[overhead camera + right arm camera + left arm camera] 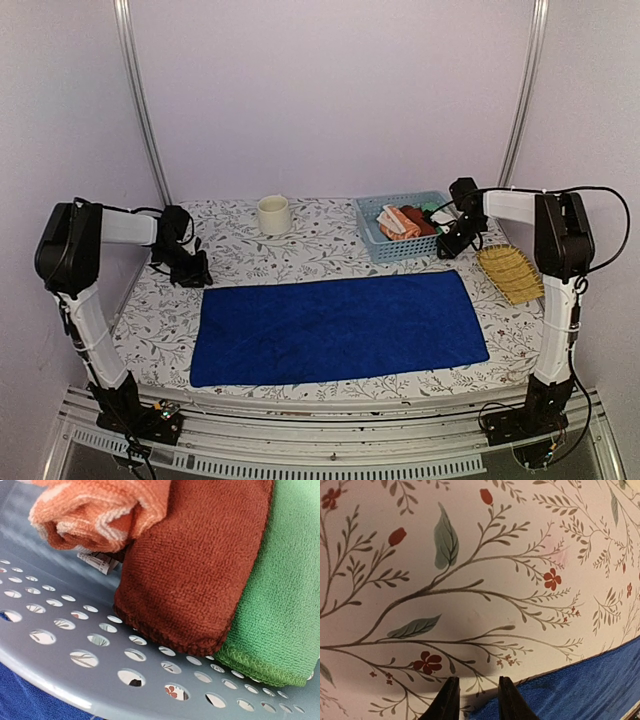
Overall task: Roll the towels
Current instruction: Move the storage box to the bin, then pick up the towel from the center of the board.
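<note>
The royal blue towel [335, 325] lies flat and spread out in the middle of the table; its edge shows in the left wrist view [580, 690]. The orange-salmon towel [392, 222] with white shapes lies loosely folded in the blue-grey basket [375, 243], close up in the right wrist view [100, 510]. My left gripper [190, 270] is low over the tablecloth at the blue towel's far left corner, its jaws [476, 692] a little apart and empty. My right gripper [455, 240] is just outside the basket's right side; the basket wall [60, 665] hides its fingers in the right wrist view.
A plain red roll [195, 565] and a plain green roll [280, 590] lie beside the orange towel in the basket. A cream cup [273, 214] stands at the back. A woven yellow tray [510, 272] lies at the right edge.
</note>
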